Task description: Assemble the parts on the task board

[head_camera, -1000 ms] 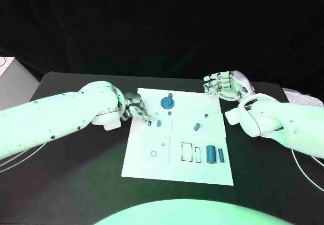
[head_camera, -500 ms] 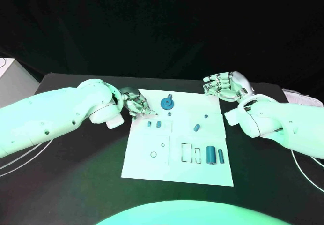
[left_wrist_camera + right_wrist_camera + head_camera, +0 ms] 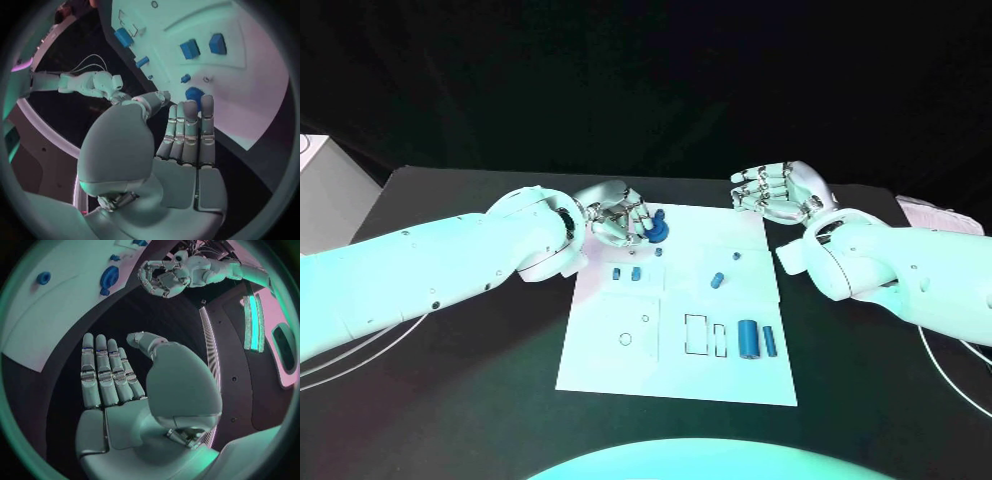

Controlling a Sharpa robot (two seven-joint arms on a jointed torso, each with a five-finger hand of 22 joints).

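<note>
The white task board (image 3: pixel 678 360) lies mid-table. My left hand (image 3: pixel 620 222) hovers at its far left corner, fingers curved and holding nothing, fingertips (image 3: pixel 187 107) right by the round blue part (image 3: pixel 195 93) (image 3: pixel 655 232). Two small blue blocks (image 3: pixel 626 272) (image 3: pixel 203 46) sit nearer me. A small blue piece (image 3: pixel 718 278) lies mid-board, and two blue cylinders (image 3: pixel 757 339) lie at the near right. My right hand (image 3: pixel 776 190) (image 3: pixel 119 390) is raised off the board's far right corner, palm flat, fingers straight and empty.
Black outlines of slots (image 3: pixel 704 334) mark the board's near half. A white box (image 3: pixel 307 145) stands at the table's far left edge, and pale items (image 3: pixel 935 212) lie at the far right. The black table (image 3: pixel 473 400) surrounds the board.
My left hand has moved away from the two small blue blocks toward the board's far edge, up to the round blue part. The right hand has stayed where it was.
</note>
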